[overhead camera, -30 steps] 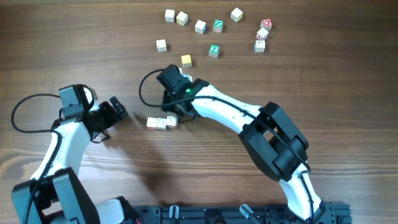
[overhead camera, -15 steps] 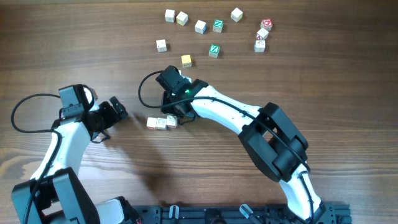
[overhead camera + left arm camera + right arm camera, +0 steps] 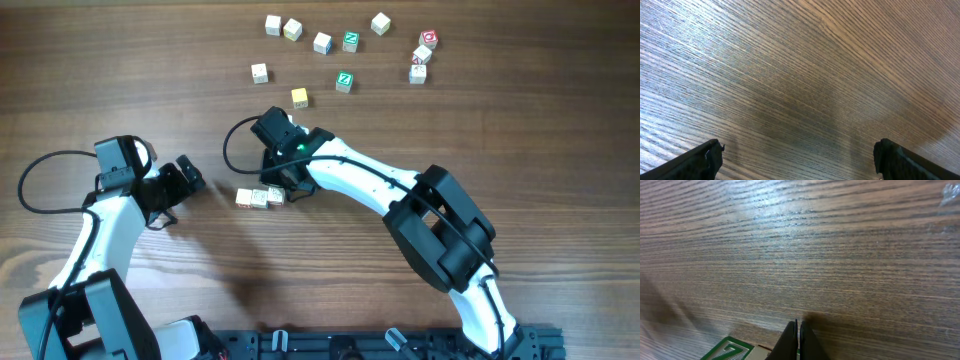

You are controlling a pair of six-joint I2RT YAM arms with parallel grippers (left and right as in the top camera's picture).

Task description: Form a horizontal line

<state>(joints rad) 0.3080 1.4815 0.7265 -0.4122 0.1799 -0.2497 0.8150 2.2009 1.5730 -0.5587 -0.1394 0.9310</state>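
Though its letters are too small to read from above, the horizontal line [image 3: 260,197] lies as three touching cubes near the middle of the table [image 3: 520,150]. Just beside its right end, the right gripper [image 3: 798,340] is pinched fully together, empty, its tip masked overhead by its own arm [image 3: 360,175]; its wrist view cuts off a green-lettered cube face [image 3: 726,352] at the bottom edge. Well left, the left gripper [image 3: 190,172] stands wide over bare wood. Farther off, loose cubes [image 3: 322,42] lie scattered.
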